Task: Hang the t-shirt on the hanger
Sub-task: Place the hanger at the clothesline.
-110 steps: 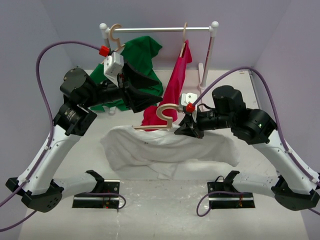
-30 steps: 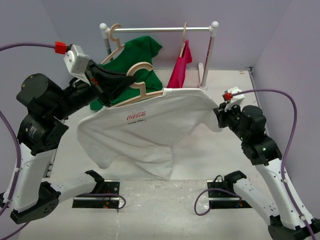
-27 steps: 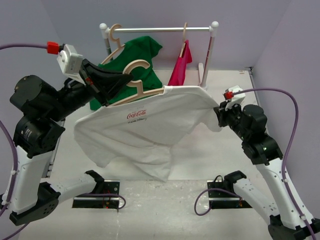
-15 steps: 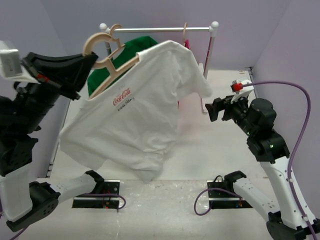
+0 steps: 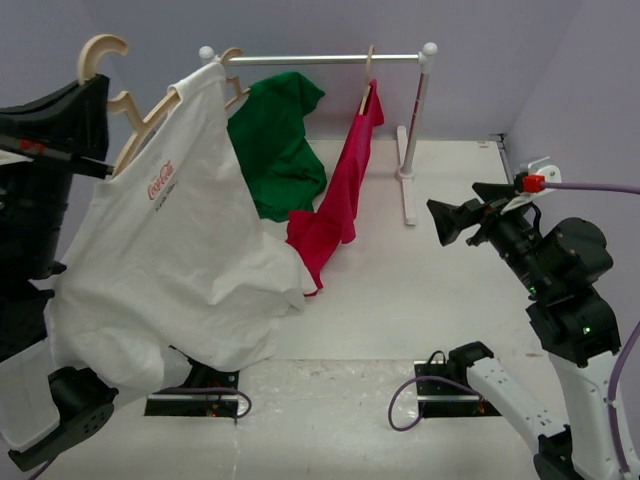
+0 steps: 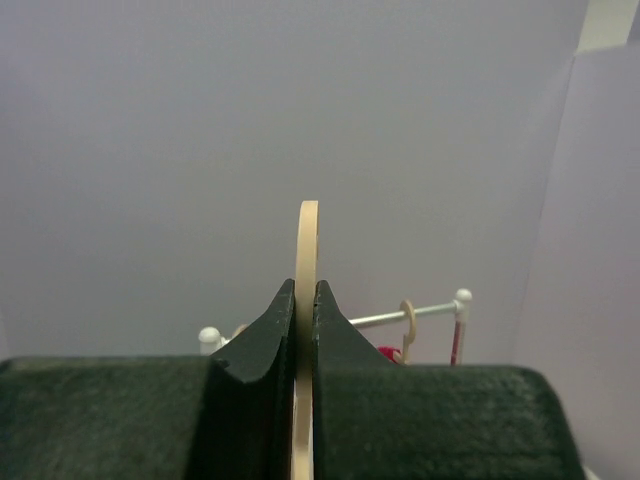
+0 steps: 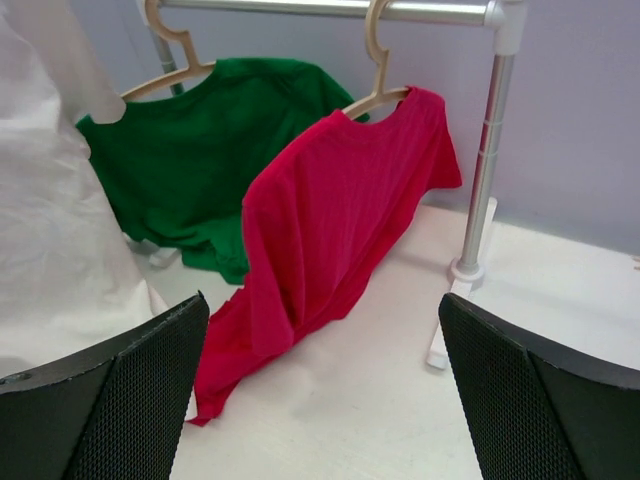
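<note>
The white t-shirt [image 5: 170, 260], with a red logo on its chest, hangs on a wooden hanger [image 5: 130, 140] held high at the far left. My left gripper [image 5: 95, 115] is shut on the hanger just below its hook. In the left wrist view the hanger's thin edge [image 6: 307, 240] is pinched in my left gripper [image 6: 305, 292]. My right gripper [image 5: 462, 207] stands open and empty at the right, well clear of the shirt. The right wrist view shows the right gripper [image 7: 322, 305] wide open, with the white t-shirt [image 7: 50, 220] at the left edge.
A clothes rack [image 5: 320, 59] stands at the back of the table, with its post and base [image 5: 408, 170] on the right. A green shirt [image 5: 275, 140] and a red shirt [image 5: 340, 190] hang from it on their own hangers.
My left arm has swung the hanger and white t-shirt up and to the left. The right gripper let go of the sleeve, opened wide and drew back to the right.
</note>
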{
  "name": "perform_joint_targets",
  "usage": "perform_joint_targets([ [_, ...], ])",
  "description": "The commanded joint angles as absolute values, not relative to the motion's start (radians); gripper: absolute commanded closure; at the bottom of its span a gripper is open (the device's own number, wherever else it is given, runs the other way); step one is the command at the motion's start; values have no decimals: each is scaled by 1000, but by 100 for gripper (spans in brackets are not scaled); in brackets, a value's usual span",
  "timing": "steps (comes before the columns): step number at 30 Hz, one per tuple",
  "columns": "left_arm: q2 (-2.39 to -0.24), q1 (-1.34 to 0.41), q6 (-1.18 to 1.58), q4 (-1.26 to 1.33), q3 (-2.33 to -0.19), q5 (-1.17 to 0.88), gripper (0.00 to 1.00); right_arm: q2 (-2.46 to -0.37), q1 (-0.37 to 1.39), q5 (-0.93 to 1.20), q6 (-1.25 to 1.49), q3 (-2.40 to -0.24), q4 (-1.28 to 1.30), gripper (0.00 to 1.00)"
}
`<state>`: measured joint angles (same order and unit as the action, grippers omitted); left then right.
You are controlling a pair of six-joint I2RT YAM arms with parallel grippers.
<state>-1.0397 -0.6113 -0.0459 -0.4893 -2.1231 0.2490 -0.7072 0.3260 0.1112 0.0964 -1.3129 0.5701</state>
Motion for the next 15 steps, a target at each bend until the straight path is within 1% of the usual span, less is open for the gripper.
perform_joint_targets([
  [1,-1101,-617,-17,-343,-1942,170,100,-731,322,144,159,-1274,550,1],
  [6,-1227,-615,-10,-292,-1899,188,100,-740,322,167,196,-1247,531,1],
  [9,-1302,-614,-20,-196,-1867,227,100,-732,322,185,198,-1220,519,1],
  [11,-1367,-589,-14,-178,-1904,234,100,-721,322,194,198,-1198,508,1],
  [15,-1469,-480,91,-117,-1939,149,100,-697,322,202,201,-1158,485,1],
])
